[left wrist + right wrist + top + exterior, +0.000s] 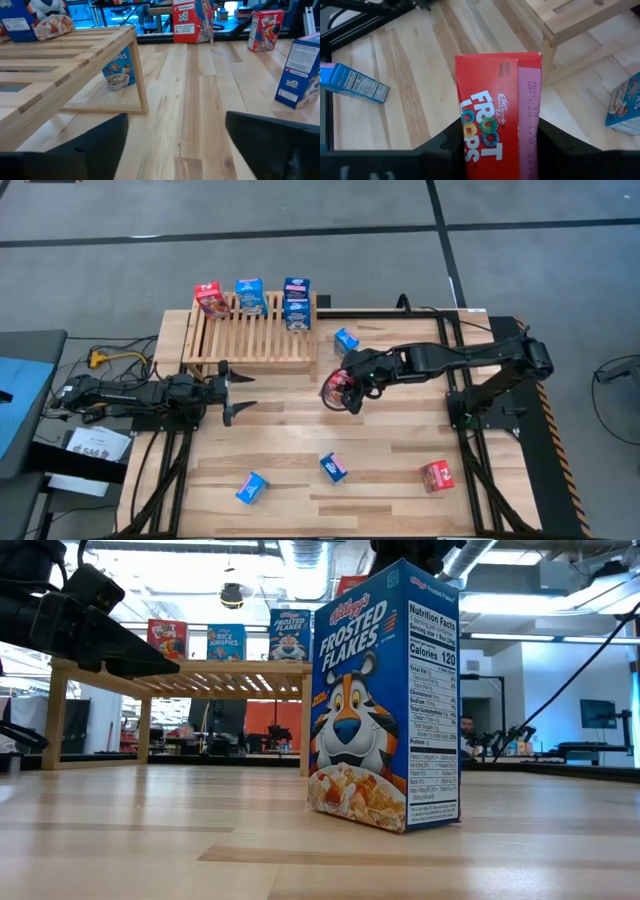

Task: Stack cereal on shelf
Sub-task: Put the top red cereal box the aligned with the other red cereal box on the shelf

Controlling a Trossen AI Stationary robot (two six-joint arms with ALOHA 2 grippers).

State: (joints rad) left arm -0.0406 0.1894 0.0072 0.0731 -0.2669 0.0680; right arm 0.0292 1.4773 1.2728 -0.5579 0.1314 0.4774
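Frosted Flakes box stands on plank tabletop, workshop behind.

The red cardboard Froot Loops box runs off the right wrist view's bottom edge; dark pincer fingers cover its lower sides.

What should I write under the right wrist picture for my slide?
The right gripper holds a red Froot Loops box above the wooden table.

Red Froot Loops box with rainbow lettering, blue Frosted Flakes box with an orange tiger, pale slatted wood shelf, and a light plank desk with darker streaks.
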